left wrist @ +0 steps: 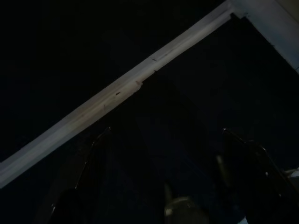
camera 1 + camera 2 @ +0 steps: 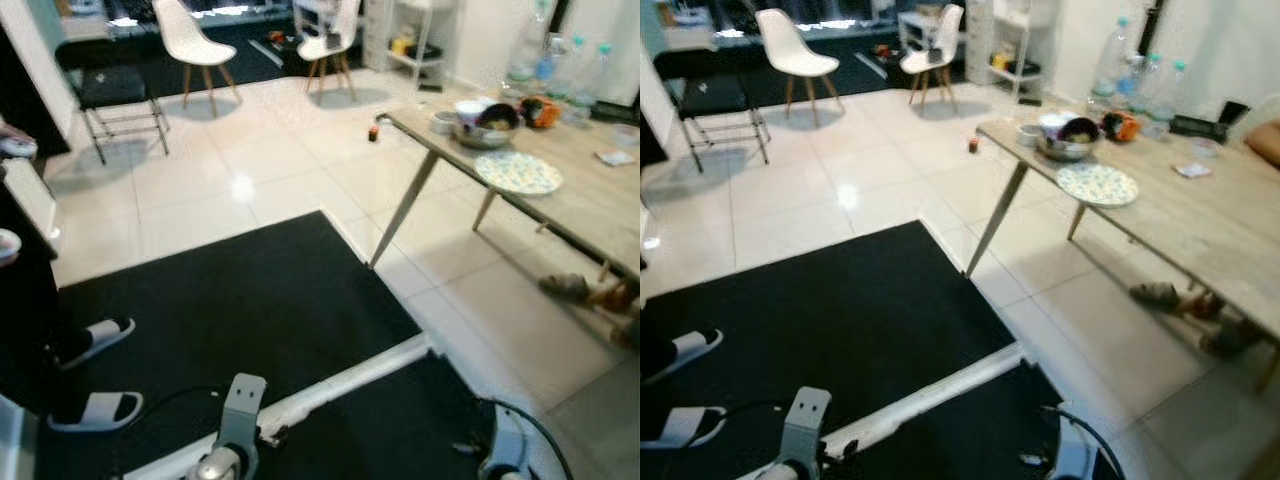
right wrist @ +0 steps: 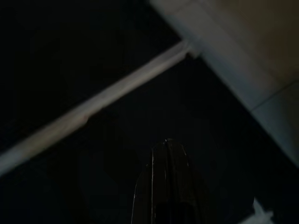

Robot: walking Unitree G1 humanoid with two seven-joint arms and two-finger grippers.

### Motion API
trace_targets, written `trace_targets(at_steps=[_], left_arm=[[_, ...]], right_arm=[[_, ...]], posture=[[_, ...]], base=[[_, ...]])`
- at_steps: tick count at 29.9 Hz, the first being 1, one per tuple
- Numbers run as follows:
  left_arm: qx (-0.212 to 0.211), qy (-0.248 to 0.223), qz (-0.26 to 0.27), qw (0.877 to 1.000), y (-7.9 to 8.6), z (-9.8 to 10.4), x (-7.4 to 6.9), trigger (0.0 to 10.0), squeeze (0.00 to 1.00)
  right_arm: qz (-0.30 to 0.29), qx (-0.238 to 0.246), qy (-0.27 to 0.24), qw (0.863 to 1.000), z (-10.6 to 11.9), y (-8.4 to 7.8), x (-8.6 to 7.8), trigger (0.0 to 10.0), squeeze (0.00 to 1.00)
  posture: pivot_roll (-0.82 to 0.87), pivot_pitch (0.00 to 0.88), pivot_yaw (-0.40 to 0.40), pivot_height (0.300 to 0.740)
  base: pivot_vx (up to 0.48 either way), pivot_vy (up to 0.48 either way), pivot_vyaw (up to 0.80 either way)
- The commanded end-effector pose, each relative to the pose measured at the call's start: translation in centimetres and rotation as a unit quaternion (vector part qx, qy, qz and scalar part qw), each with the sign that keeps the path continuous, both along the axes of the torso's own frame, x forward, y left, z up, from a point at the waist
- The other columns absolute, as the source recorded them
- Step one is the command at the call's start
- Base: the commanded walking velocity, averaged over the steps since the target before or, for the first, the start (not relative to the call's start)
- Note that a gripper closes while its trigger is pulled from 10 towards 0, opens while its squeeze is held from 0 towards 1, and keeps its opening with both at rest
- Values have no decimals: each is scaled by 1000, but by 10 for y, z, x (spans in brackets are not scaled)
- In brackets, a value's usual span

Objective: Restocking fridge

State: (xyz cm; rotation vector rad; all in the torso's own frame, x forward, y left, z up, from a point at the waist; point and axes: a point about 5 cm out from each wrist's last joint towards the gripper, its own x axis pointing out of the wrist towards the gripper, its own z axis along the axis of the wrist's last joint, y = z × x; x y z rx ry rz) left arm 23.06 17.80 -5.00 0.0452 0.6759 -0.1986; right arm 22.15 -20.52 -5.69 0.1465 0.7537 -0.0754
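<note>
Clear plastic bottles (image 2: 1118, 62) stand at the far end of a wooden surface (image 2: 1200, 225) on the robot's right, beside a metal bowl (image 2: 1068, 140) and a patterned plate (image 2: 1098, 184); no fridge can be made out. Both arms hang low over a black mat (image 2: 240, 320) crossed by a white strip (image 2: 340, 385). The left gripper (image 1: 163, 140) points down at the mat, its fingers (image 1: 93, 154) spread apart. The right gripper (image 3: 166, 154) hangs likewise, its fingers together in one dark tip. Two white chairs (image 2: 195, 45) stand on the pale tiled floor (image 2: 250, 170), and a person's feet in white slippers (image 2: 95, 405) rest on the mat at the left.
</note>
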Motion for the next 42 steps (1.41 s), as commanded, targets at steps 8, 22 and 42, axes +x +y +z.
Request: trace_targets(at_steps=[8,22,42], left_arm=[[2,13,2,1000,2,-3,-5,10000,0],[5,10,1,1000,4,-2,-2,10000,0],[10,10,-9,1000,6,-1,-1,10000,0]], right_arm=[[-5,8,23,1000,-8,4,-12,10000,0],[-9,11,21,1000,-8,7,-11,10000,0],[-31,18,25,999,-12,6,-18,10000,0]], posture=[[-2,56,16,740],[2,52,23,740],[7,50,43,740]], base=[[344,0,-800],[337,0,-800],[334,0,-800]])
